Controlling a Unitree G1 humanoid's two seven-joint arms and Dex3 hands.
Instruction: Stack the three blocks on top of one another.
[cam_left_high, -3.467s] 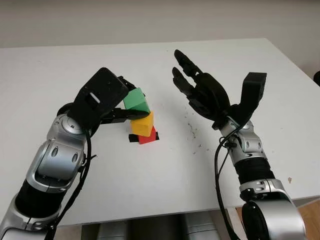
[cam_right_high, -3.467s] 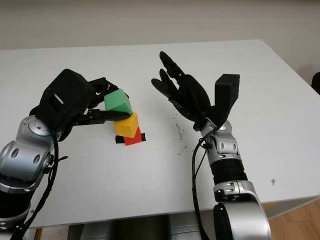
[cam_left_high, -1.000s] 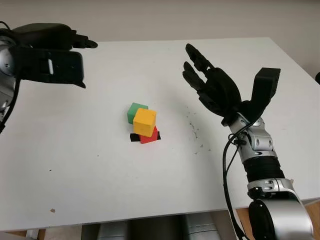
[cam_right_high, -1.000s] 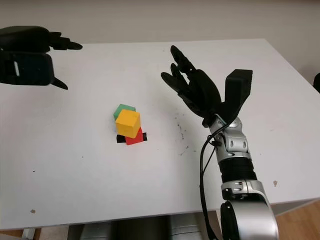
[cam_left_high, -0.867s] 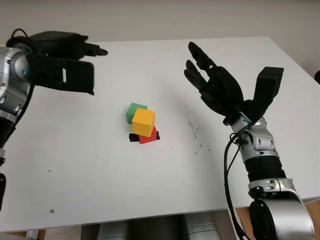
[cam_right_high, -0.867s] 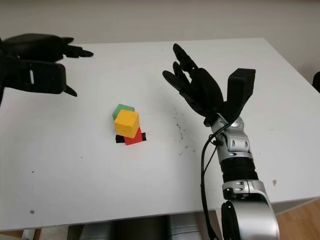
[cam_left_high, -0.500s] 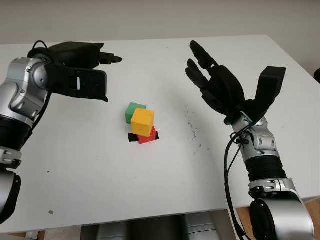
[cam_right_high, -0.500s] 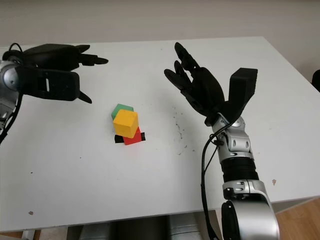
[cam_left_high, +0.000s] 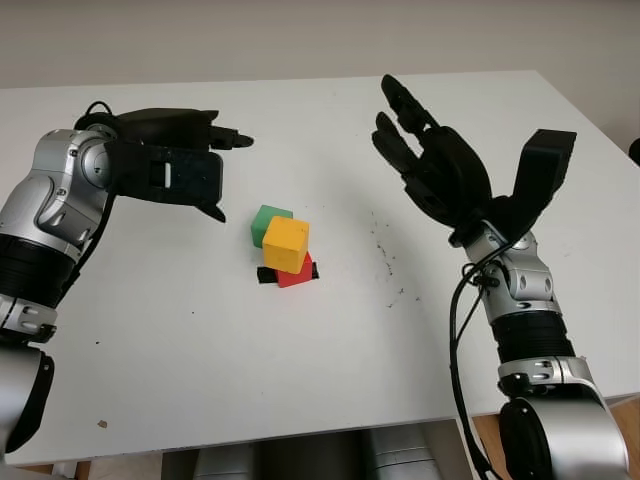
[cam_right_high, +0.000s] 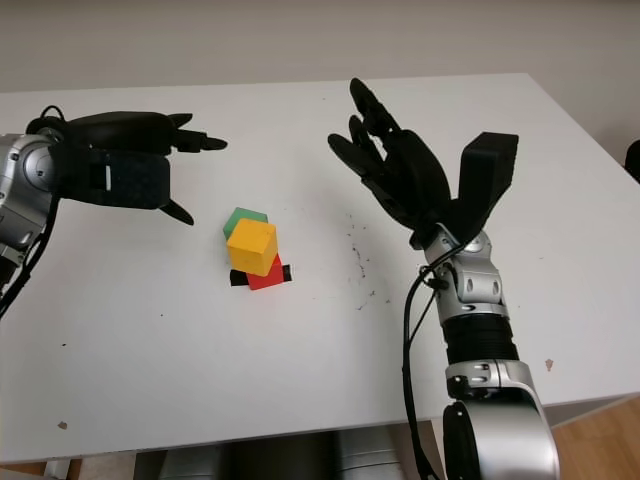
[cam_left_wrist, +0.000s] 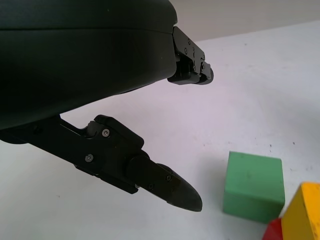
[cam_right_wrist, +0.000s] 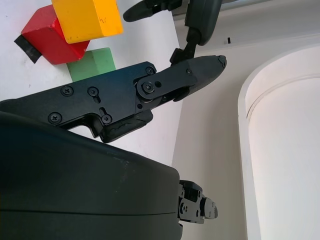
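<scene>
A yellow block sits askew on a red block near the table's middle. The green block lies on the table, touching the pair on its far-left side. My left hand is open and hovers just left of the green block, holding nothing. In the left wrist view one finger points toward the green block. My right hand is open and raised above the table, well to the right of the blocks.
A black tape mark lies under the red block. Small dark specks dot the white table to the right of the blocks. The table's front edge runs near the bottom.
The green block, held over the yellow one 3.5 s ago, now lies on the table beside it. My left hand has come back from the far left towards the blocks. The right hand barely moved.
</scene>
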